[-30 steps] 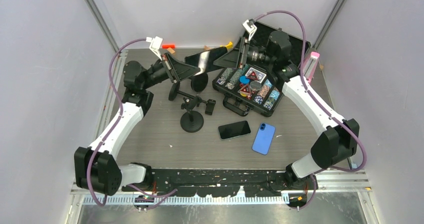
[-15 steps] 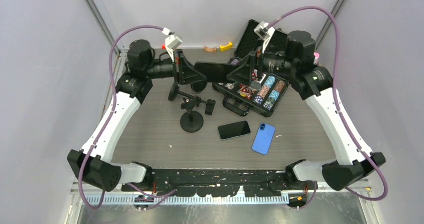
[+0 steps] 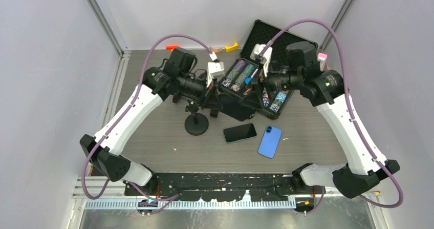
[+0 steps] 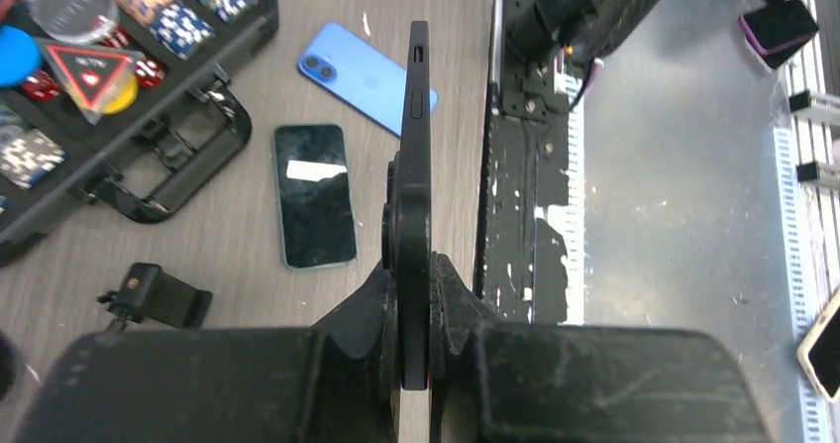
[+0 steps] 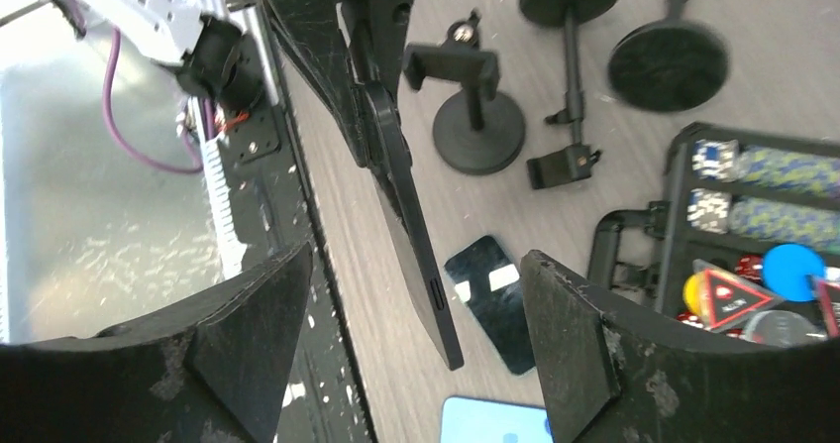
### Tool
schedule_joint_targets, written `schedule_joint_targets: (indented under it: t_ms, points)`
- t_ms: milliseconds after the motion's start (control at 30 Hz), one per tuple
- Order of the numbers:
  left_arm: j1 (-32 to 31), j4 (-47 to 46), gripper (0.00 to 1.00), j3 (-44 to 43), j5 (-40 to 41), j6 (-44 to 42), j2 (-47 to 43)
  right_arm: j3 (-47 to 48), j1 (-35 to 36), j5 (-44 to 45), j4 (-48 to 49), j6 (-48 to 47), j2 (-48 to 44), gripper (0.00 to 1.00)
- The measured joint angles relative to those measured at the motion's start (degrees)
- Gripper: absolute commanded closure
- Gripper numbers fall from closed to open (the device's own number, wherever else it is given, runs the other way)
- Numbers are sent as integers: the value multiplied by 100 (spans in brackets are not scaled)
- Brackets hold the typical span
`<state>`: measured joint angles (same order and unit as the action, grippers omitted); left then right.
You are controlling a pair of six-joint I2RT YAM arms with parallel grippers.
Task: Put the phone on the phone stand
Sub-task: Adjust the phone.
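I count three phones: one slim black phone (image 4: 416,166), clenched in the left fingers (image 4: 362,309) above the grey table (image 3: 169,137), then one dark-screened phone (image 3: 239,132) and one blue phone (image 3: 269,141) lying flat. The right fingers (image 5: 248,334) are released, wide apart. Three black round-based stands (image 5: 478,118) and one open chip case (image 3: 266,32) are near.

This is a robotics lab test cell. Plain grey panels (image 3: 46,60) on aluminium posts (image 3: 100,16) box in a wood-grain desk (image 3: 153,137) from 9 through 12 to 3 o'clock. The left arm (image 3: 128,119) and right arm (image 3: 353,137), trailing purple cables (image 3: 171,36), are bolted to a black rail (image 3: 225,180) at 6 o'clock. Staged props include a phone stand (image 3: 196,122) at centre and a chip case (image 3: 279,100) at 1 o'clock.
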<state>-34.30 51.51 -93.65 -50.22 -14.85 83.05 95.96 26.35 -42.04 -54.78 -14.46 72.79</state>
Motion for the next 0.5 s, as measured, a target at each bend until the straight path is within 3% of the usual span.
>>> schedule_joint_targets:
  t_ms: [233,500]
  points:
    - [-321,492,100,2,269,-409,70,-824,461,-48,-50,-173,26,26]
    - [-321,505,100,22,251,-535,70,-1303,531,-374,195,-111,186,32]
